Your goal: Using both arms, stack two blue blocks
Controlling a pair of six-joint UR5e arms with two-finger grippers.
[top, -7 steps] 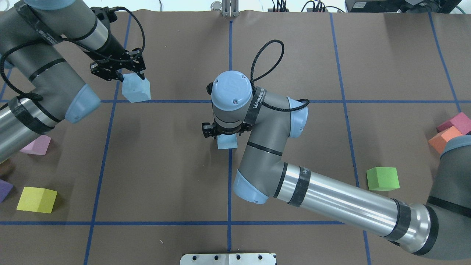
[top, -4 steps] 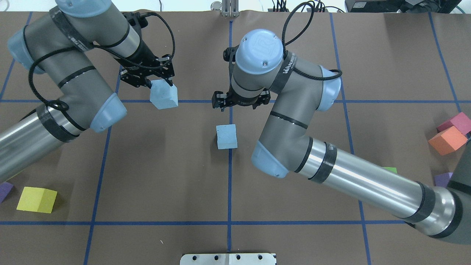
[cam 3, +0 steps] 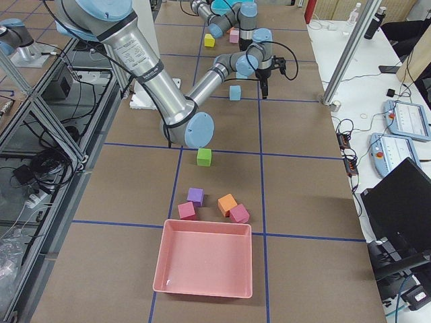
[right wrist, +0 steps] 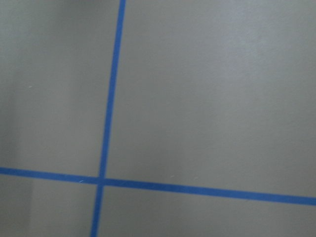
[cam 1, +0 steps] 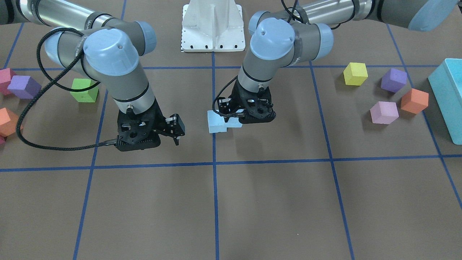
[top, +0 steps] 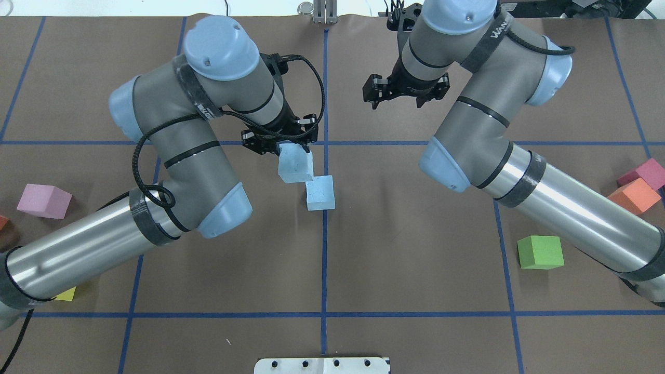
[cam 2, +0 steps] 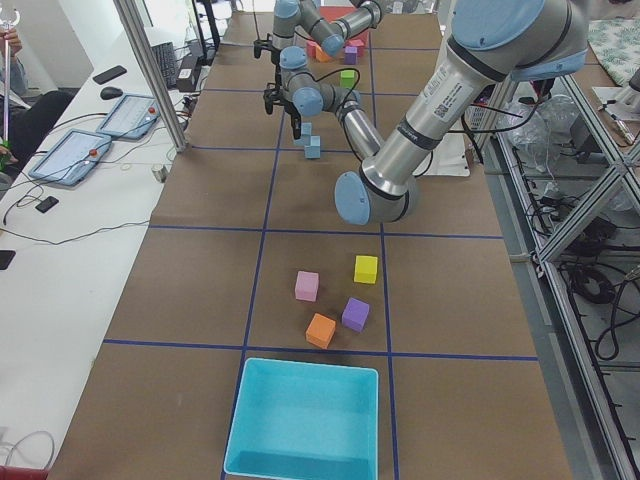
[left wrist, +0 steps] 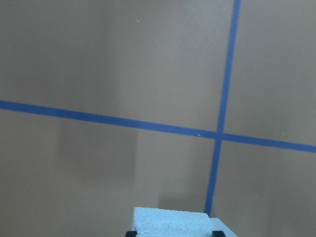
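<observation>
While the left gripper (top: 294, 151) grips the held blue block (top: 295, 167) well above the brown table (top: 415, 270), overlapping a corner of the resting blue block (top: 320, 193) on the centre tape line (top: 324, 259), the right gripper (top: 396, 100) hangs well apart, fingers spread and empty. White lettering on the right arm's black strap (top: 493, 35) starts "WAN"; I can't read the rest.

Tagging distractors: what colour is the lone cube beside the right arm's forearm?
It's a green cube, clearest in the overhead exterior view.
</observation>
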